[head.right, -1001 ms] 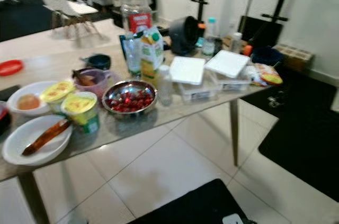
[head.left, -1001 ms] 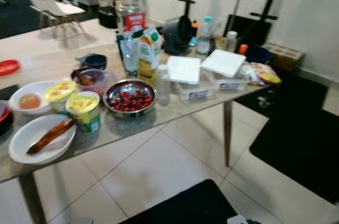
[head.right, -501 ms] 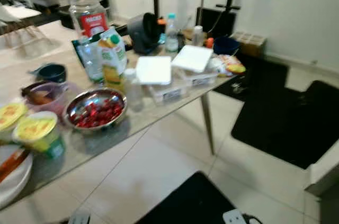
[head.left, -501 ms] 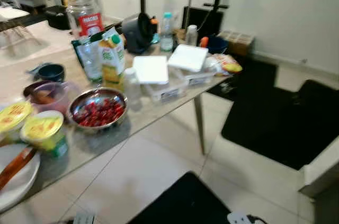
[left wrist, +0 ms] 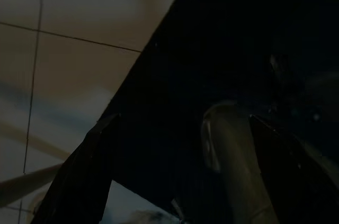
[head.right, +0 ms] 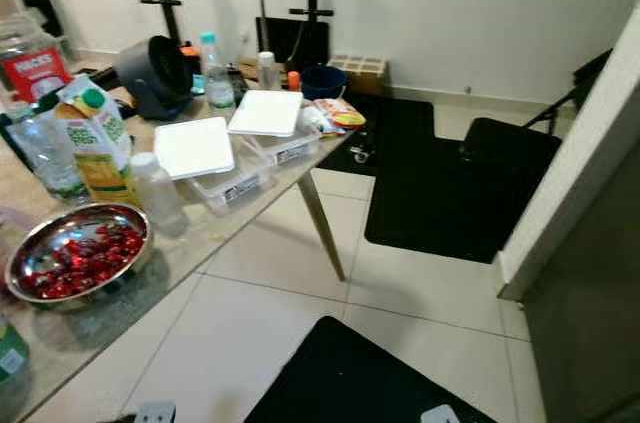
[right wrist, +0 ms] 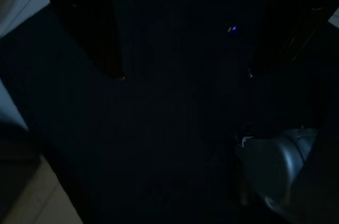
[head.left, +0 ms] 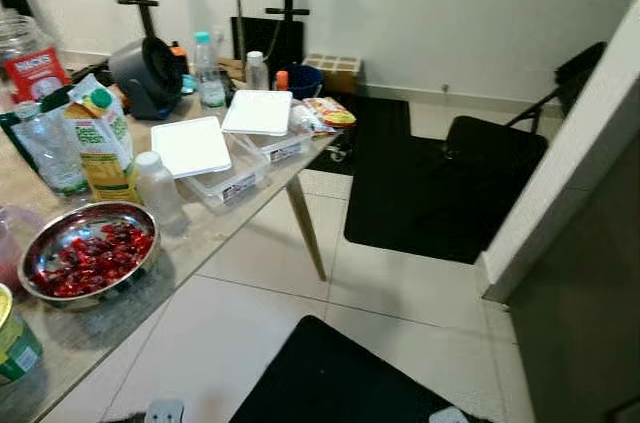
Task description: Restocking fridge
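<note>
carton [head.left: 100, 143] left of frame on table [head.left: 215, 228], light, crushable, grip mid-body | bowl [head.left: 88, 263] lower left, rigid, spill-prone, take by rim | both hands: left hand [left wrist: 175, 176], right hand [right wrist: 183, 49] spread, holding nothing, over dark mat

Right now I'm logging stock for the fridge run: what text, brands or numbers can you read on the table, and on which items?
Glass jar, red label: white lettering, too blurred to read.
Juice carton: green print, unreadable.
Clear lidded containers: dark stickers, too small to read.
Water bottle: label blurred.
Nothing else legible.
</note>
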{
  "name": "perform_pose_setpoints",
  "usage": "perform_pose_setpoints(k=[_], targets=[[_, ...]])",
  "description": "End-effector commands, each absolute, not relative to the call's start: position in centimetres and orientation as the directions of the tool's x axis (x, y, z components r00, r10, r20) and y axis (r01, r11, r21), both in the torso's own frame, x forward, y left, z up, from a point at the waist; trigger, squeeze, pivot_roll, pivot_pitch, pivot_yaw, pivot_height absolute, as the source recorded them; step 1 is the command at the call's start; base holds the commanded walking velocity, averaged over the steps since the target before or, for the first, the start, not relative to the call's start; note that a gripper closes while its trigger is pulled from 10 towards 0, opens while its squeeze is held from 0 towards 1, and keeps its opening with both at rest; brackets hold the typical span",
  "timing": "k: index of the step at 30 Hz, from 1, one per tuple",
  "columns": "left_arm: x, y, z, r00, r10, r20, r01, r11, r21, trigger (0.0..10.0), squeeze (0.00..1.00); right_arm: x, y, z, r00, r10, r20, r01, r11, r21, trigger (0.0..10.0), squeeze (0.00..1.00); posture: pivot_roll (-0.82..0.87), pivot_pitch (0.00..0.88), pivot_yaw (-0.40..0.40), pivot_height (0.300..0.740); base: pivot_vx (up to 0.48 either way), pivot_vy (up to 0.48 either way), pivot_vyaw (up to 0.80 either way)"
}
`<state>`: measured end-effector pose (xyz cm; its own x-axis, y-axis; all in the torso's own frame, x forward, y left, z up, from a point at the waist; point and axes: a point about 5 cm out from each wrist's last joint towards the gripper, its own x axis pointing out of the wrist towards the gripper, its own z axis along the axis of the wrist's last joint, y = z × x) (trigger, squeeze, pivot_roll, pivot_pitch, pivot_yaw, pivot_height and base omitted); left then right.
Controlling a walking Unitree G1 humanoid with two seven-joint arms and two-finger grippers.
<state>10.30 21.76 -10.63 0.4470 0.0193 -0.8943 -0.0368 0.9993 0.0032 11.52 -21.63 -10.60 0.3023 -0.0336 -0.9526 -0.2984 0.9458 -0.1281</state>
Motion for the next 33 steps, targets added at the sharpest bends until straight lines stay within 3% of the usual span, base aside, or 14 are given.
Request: perform_pose_setpoints(k=[1,33], targets=[[10.5,21.44,-10.65,0.447,0.006,-0.894,-0.026,1.0,-0.007,10.0,0.0,11.37,-21.86,-10.62,0.29,-0.051,-0.956,-0.3,0.943,-0.141,10.0,0.0,-0.03,0.0,0.008,0.74,0.0,0.0,-0.78],[10.75,21.18,-10.61,0.459,-0.007,-0.889,-0.03,0.999,-0.023,10.0,0.0,10.76,-22.35,-10.72,0.258,-0.092,-0.962,-0.29,0.942,-0.167,10.0,0.0,-0.03,0.0,0.007,0.74,0.0,0.0,-0.78]])
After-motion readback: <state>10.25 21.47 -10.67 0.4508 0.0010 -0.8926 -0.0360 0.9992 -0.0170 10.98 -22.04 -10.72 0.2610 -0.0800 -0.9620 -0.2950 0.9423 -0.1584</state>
